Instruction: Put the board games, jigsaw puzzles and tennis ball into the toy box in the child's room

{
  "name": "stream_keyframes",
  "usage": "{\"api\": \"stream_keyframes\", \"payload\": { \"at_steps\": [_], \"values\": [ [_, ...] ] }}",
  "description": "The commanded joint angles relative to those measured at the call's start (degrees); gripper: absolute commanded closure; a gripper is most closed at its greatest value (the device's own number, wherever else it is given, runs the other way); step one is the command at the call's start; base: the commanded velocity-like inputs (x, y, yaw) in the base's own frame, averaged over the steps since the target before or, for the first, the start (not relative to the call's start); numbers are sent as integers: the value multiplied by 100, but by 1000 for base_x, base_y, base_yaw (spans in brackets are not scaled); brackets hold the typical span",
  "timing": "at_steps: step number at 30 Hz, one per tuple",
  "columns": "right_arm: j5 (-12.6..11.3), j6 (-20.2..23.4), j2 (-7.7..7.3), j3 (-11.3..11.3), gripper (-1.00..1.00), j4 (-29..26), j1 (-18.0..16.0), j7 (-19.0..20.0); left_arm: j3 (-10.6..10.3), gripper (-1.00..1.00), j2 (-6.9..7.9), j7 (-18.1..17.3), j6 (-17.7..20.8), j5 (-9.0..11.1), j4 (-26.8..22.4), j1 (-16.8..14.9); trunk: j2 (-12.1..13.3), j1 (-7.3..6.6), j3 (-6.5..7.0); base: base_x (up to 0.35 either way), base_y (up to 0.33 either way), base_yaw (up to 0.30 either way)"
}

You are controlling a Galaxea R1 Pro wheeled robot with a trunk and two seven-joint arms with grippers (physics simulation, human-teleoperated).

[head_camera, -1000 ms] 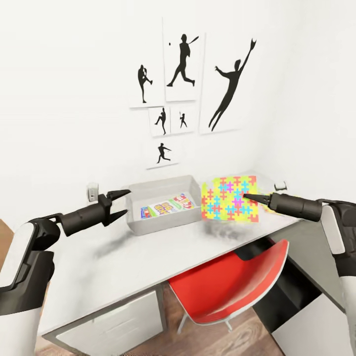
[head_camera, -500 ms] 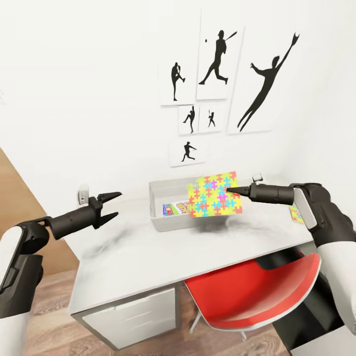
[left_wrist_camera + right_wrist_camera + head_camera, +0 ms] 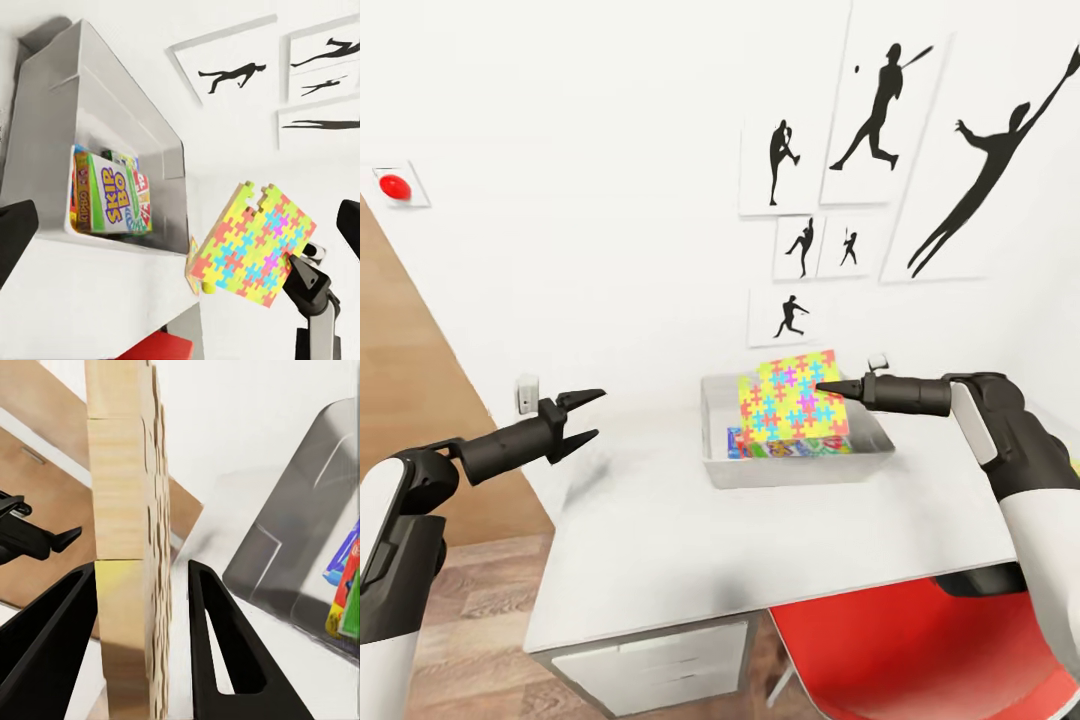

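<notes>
right pincer is pinching the jigsaw puzzle by its edge over the toy box, looks thin, stiff and light; left pincer hangs open.

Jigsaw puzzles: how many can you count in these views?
2. One jigsaw puzzle hangs in the right gripper over the toy box; a second puzzle peeks out on the table, mostly hidden.

Red chair, red wall button, athlete silhouette prints.

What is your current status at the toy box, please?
Right end effector shut on jigsaw puzzle, held upright over toy box. Left end effector open, empty. Board games lying in box. Nothing blocking the drop.
</notes>
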Motion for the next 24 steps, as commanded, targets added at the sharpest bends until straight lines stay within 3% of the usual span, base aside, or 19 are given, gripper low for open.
{"api": "stream_keyframes", "payload": {
  "at_steps": [1,9,15,18,24],
  "values": [
    [-5,19,-5,6,100,1,-1,14,3,-100,-1,61,13,54,-3,-6,-5,4,-8,333,0,61],
    [23,19,-3,40,100,91,1,-60,-18,-100,-2,77,11,43,5,-5,-5,4,-9,133,0,16],
    [25,19,-7,43,100,898,-311,-553,-22,-100,-7,90,11,22,11,-5,-5,4,-9,10,0,1],
    [29,19,-1,46,100,1355,-503,-618,-32,-100,-9,81,11,13,13,-6,-5,4,-9,2,0,0],
    [14,19,77,48,100,1668,-621,-628,-37,-100,-10,71,11,8,9,-6,-5,4,-19,0,0,0]
  ]
}}
